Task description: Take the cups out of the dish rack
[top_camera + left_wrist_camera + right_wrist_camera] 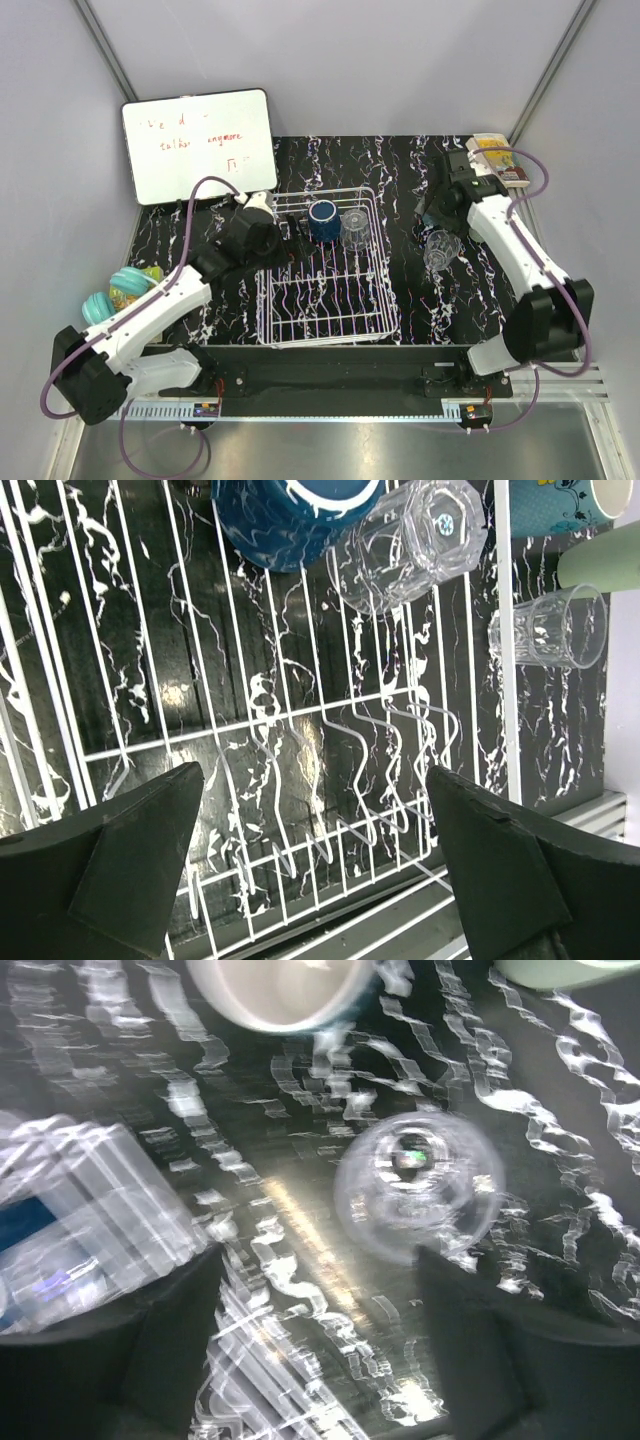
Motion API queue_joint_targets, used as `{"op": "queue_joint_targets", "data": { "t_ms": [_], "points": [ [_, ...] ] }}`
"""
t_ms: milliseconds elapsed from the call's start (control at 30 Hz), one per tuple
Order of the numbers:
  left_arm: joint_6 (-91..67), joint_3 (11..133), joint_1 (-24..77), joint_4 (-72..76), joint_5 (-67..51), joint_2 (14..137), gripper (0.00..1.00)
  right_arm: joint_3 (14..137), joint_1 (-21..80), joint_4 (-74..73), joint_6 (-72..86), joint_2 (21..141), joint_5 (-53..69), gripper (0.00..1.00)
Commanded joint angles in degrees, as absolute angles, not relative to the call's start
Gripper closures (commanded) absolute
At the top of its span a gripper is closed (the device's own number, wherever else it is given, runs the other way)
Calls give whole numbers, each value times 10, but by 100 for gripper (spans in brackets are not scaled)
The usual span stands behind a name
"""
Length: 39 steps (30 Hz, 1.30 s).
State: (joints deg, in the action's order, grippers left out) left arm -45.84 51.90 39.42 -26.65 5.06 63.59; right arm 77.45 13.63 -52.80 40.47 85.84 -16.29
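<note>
Both claws are released and hold nothing: your left claw [315,810] hangs with its jaws spread wide over the dish rack [330,340], and your right claw [320,1290] has its jaws apart over bare table [430,310], with the standing glass [438,250] just beyond its fingertips. Two cups are left in the rack's far end, the navy mug [323,220] and the racked glass [354,225], which stands upside down close beside the mug. Pulling either one first could roll or knock the other. A finger could also snag on the rack's wires and drag the whole rack. On the right, the standing glass sits near the light blue mug [555,498] and the green tumbler [600,568]. A careless withdrawal there would probably clip the glass and tip it into its neighbours. The table is glossy black with white veining, so clear glass is hard to pick out against it and may slide. Pale walls [350,60] close in the space, a whiteboard [197,145] leans at the back, and turquoise ribbed things [120,290] lie at the left edge.
</note>
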Motion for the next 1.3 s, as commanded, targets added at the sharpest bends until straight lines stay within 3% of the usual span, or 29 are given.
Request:
{"op": "queue_joint_targets", "data": {
  "t_ms": [0, 200, 667, 1267],
  "points": [
    [-421, 576, 404, -254, 83, 670, 2, 758, 150, -461, 369, 747, -86, 10],
    [-372, 675, 427, -266, 102, 774, 2, 666, 177, -344, 361, 624, -19, 1],
    [-338, 918, 472, -293, 140, 1032, 1, 608, 206, -338, 326, 540, 38, 0],
    [-349, 1034, 436, -310, 124, 1198, 1, 575, 206, -324, 324, 512, 45, 0]
  ]
}}
